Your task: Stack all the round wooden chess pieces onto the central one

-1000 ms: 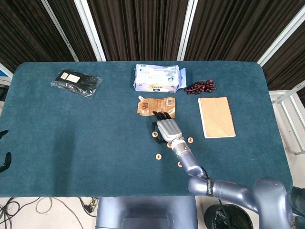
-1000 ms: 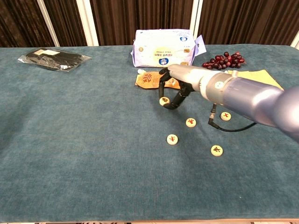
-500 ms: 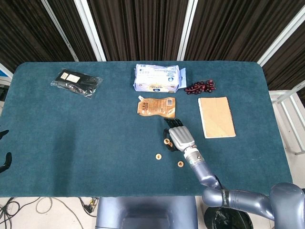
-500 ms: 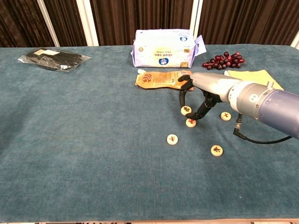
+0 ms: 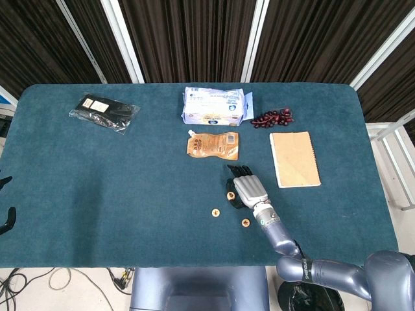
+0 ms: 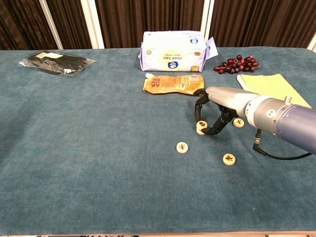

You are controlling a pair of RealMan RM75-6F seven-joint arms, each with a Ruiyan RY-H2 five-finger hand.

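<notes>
My right hand (image 6: 219, 112) (image 5: 249, 189) reaches in from the right, its dark fingers curled around a round wooden chess piece (image 6: 201, 124). That piece sits on top of the central piece (image 6: 200, 131), and the thumb and fingertips still close on it. In the head view the hand covers only the edge of this stack (image 5: 229, 194). Three more pieces lie flat on the cloth: one in front (image 6: 182, 147) (image 5: 215, 212), one to the front right (image 6: 228, 159) (image 5: 246, 223), and one behind the hand (image 6: 238, 122). Only dark tips of my left hand (image 5: 5, 219) show at the left edge.
On the teal table (image 5: 117, 181) a brown pouch (image 6: 173, 84) lies just behind the pieces. Farther back is a white wipes pack (image 6: 173, 57). Grapes (image 6: 237, 64) and a tan notebook (image 5: 294, 159) lie right, a black packet (image 5: 104, 111) far left.
My right hand carried a piece from the left over to the central piece and lowered it on top. One second ago it was lifting that piece near the pouch.
</notes>
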